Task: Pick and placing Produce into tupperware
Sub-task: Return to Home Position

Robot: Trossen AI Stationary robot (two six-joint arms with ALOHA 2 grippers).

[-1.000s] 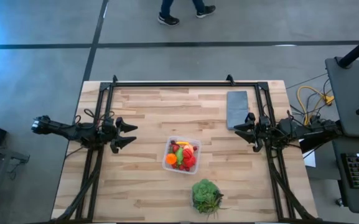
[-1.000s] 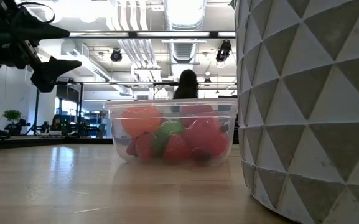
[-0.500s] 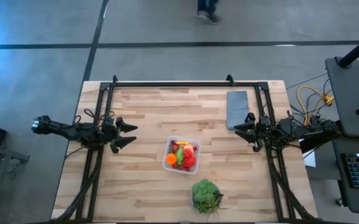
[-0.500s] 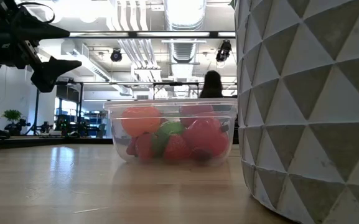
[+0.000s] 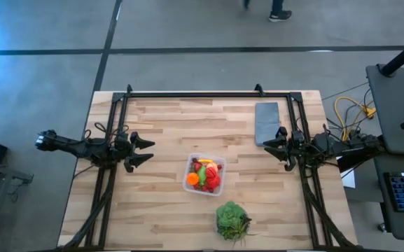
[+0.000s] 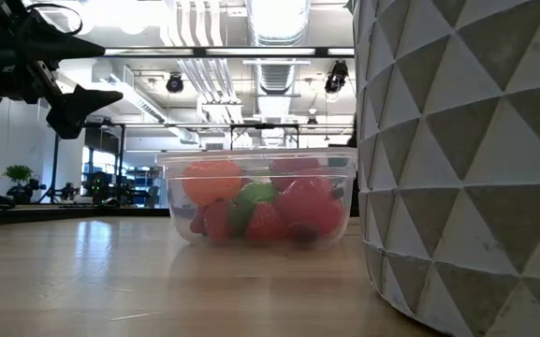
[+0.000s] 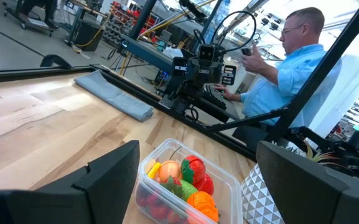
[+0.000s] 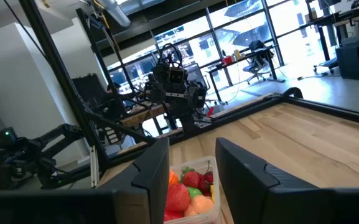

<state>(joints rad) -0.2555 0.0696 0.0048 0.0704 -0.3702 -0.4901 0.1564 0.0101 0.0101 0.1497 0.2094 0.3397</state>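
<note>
Tupperware [image 5: 187,183] loaded; left pincer [image 5: 150,151] spread, right pincer [image 5: 272,148] partly shut

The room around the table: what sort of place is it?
Probably a robotics lab in an open industrial hall: ceiling ducts hang bare, a person works at a desk beside the table, and the left arm and right arm wait at its sides.

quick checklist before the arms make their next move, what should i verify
1. Left gripper open and empty, at the table's left side: ok.
2. Right gripper partly shut and empty, at the right side: ok.
3. Produce all inside the tupperware, none loose on the table: ok.
4. Tupperware sits flat and upright: ok.
5. Both grippers apart from tupperware and potted plant: ok.
</note>
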